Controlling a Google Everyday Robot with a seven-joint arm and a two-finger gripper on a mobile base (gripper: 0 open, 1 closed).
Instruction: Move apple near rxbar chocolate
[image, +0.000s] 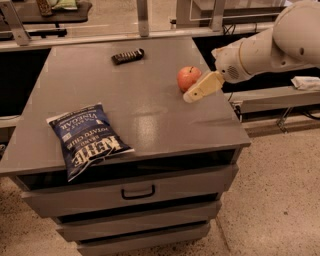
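The red-orange apple (188, 78) sits on the grey cabinet top (145, 115), right of the middle. The rxbar chocolate (127, 56), a small dark flat bar, lies near the far edge, to the left of the apple. My gripper (196, 91) comes in from the right on the white arm (272, 45). Its cream fingers (202, 86) are just in front of and right of the apple, close to it or touching it. It holds nothing that I can see.
A large blue Kettle chip bag (86, 136) lies at the front left of the top. Drawers (137, 192) are below the front edge. A rail and posts (142, 20) run behind the cabinet. A shelf (280, 97) stands to the right.
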